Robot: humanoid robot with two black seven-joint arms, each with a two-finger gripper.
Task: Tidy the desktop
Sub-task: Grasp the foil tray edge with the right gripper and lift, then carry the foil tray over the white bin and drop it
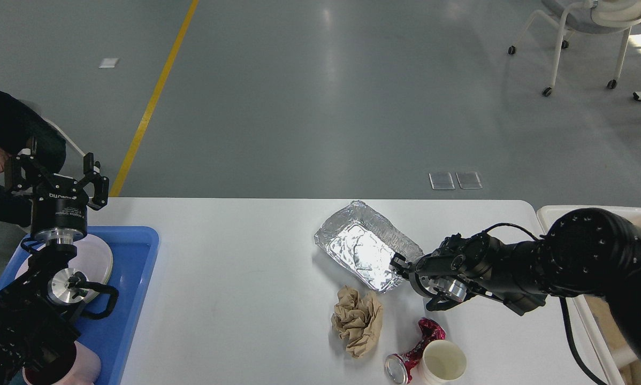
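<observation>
The white desktop carries a crumpled foil tray, a ball of brown paper, a crushed red can and a white paper cup. My right gripper is low over the desktop at the foil tray's near right corner. Its jaws are closing on the foil rim. My left gripper points forward above the far end of the blue tray, open and empty.
The blue tray holds a white plate and a pink cup. A cream bin stands against the desktop's right edge. A person sits at the far left. A wheeled chair is far back right.
</observation>
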